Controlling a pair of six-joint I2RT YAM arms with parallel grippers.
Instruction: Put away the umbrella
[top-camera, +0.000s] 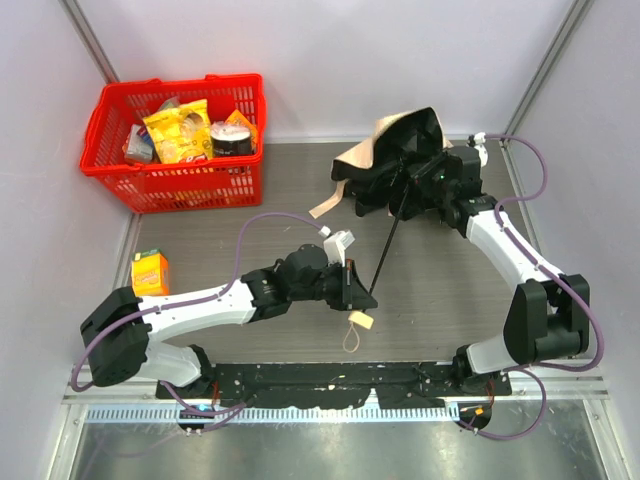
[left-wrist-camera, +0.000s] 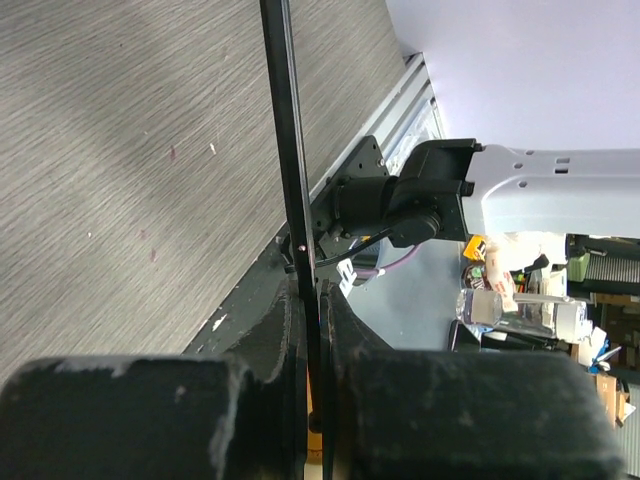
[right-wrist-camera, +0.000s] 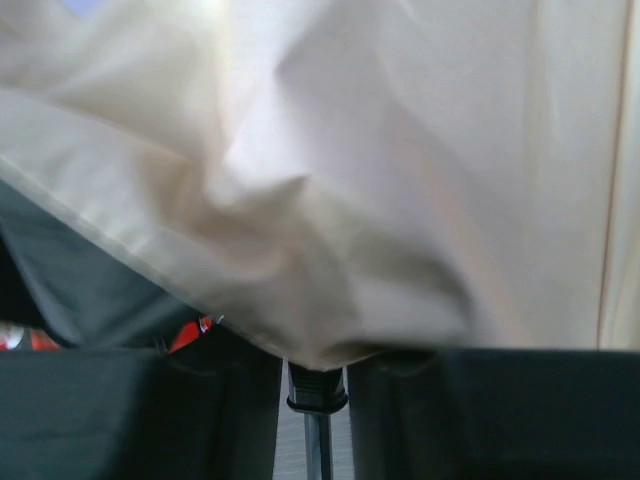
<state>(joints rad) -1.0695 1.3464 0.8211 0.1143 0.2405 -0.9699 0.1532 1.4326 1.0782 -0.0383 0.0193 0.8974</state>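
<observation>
- The umbrella (top-camera: 385, 190) lies at the surface's (top-camera: 450, 310) far right corner, with its shaft (top-camera: 388, 245) running diagonally toward the near centre.
- My left pincer (top-camera: 358, 291) is clamped on the shaft just above the handle (top-camera: 361, 320).
- My right pincer (top-camera: 432, 182) straddles the shaft under the canopy (top-camera: 400, 150). I cannot tell whether it grips.

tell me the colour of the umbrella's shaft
Black. The shaft shows best in the left wrist view.

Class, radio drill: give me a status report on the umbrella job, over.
Left gripper shut on umbrella shaft. Right gripper at crumpled canopy, fabric hides its grip. Red basket far left, not in the way.
</observation>
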